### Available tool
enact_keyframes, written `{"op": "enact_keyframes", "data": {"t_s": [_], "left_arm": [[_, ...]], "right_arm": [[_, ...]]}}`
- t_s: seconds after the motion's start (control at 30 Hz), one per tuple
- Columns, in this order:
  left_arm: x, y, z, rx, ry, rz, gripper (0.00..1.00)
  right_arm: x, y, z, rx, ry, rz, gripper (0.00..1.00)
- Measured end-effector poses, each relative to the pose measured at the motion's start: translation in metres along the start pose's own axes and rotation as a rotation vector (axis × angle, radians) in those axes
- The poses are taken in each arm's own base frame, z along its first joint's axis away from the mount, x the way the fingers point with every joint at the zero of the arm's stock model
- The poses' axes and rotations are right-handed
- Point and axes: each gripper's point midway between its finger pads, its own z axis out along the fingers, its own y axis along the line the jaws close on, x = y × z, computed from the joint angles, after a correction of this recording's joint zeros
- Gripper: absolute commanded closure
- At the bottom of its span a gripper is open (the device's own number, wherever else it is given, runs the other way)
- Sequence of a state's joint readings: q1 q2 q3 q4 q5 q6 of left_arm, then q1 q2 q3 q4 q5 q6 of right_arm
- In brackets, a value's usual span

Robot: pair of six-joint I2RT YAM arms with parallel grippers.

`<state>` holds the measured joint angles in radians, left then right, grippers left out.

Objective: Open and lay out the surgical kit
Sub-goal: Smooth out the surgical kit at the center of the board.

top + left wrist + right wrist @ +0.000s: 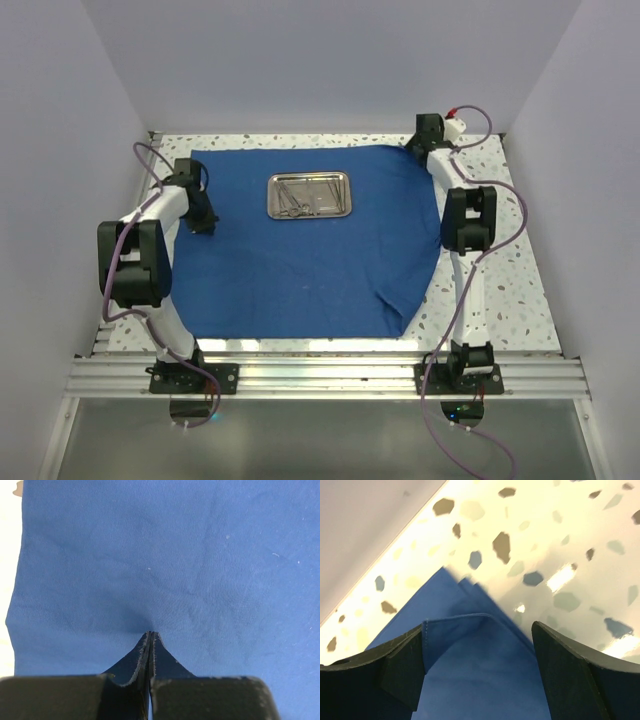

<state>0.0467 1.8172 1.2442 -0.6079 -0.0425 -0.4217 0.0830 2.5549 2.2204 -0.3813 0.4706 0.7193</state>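
The royal-blue cloth wrap (300, 270) lies spread open on the table. The steel tray (310, 194) sits on its far middle, with thin silver instruments (296, 199) inside. My left gripper (203, 222) is shut, and its tips (150, 634) rest on the cloth (175, 565) near its left edge, where faint creases radiate from them. No cloth shows between the jaws. My right gripper (418, 146) is open at the cloth's far right corner. In the right wrist view its fingers (477, 635) straddle a folded-over corner of the cloth (465, 630), which touches the left finger.
The speckled tabletop (500, 290) shows on the right of the cloth and along its edges. White walls enclose the table on the left, back and right. An aluminium rail (330, 375) carries both arm bases at the near edge.
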Motion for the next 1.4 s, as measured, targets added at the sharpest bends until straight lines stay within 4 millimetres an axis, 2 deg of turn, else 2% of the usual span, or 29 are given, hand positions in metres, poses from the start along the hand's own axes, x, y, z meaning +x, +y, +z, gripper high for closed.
{"op": "enact_keyframes", "data": {"t_s": [0.1, 0.17, 0.33, 0.47, 0.6, 0.63, 0.7, 0.73, 0.8, 0.83, 0.9, 0.97, 1.03, 1.13, 1.3, 1.4], "left_arm": [[0.002, 0.000, -0.001, -0.003, 0.001, 0.012, 1.00], [0.004, 0.000, -0.003, -0.004, 0.001, 0.023, 1.00], [0.012, 0.003, -0.003, -0.006, 0.011, 0.026, 1.00], [0.016, 0.002, -0.002, 0.003, 0.016, 0.026, 1.00], [0.017, -0.001, -0.005, 0.020, 0.005, 0.027, 1.00], [0.017, -0.001, -0.006, 0.023, 0.003, 0.028, 1.00], [0.016, -0.003, -0.009, 0.032, -0.006, 0.029, 1.00], [0.016, -0.004, -0.011, 0.039, -0.013, 0.028, 1.00], [0.015, -0.006, -0.015, 0.057, -0.030, 0.028, 1.00], [0.014, -0.007, -0.017, 0.067, -0.039, 0.028, 1.00], [0.015, -0.009, -0.021, 0.087, -0.055, 0.027, 1.00], [0.018, -0.011, -0.024, 0.107, -0.065, 0.027, 1.00], [0.023, -0.012, -0.024, 0.128, -0.072, 0.028, 1.00], [0.038, -0.012, -0.019, 0.153, -0.057, 0.027, 1.00], [0.063, -0.010, -0.008, 0.177, -0.009, 0.014, 1.00], [0.067, -0.011, -0.005, 0.192, -0.005, 0.012, 1.00]], "right_arm": [[-0.008, -0.004, 0.006, 0.013, -0.050, -0.002, 0.12], [-0.014, 0.003, 0.005, -0.012, -0.077, 0.010, 0.11], [-0.028, 0.023, -0.017, -0.094, -0.110, 0.036, 0.09], [-0.044, 0.040, -0.063, -0.181, -0.128, 0.044, 0.08], [-0.061, 0.062, -0.125, -0.321, -0.126, 0.058, 0.12], [-0.062, 0.068, -0.140, -0.362, -0.114, 0.058, 0.21], [-0.060, 0.080, -0.170, -0.454, -0.067, 0.054, 0.32], [-0.054, 0.084, -0.182, -0.489, -0.037, 0.048, 0.48], [-0.036, 0.081, -0.202, -0.526, 0.030, 0.024, 0.62], [-0.022, 0.077, -0.212, -0.534, 0.072, 0.006, 0.80], [0.017, 0.059, -0.229, -0.527, 0.173, -0.052, 0.92], [0.062, 0.039, -0.248, -0.506, 0.289, -0.122, 1.00], [0.102, 0.017, -0.265, -0.477, 0.403, -0.194, 1.00], [0.149, -0.014, -0.286, -0.428, 0.547, -0.282, 1.00], [0.199, -0.063, -0.316, -0.328, 0.719, -0.416, 1.00], [0.223, -0.086, -0.332, -0.279, 0.799, -0.484, 1.00]]}}
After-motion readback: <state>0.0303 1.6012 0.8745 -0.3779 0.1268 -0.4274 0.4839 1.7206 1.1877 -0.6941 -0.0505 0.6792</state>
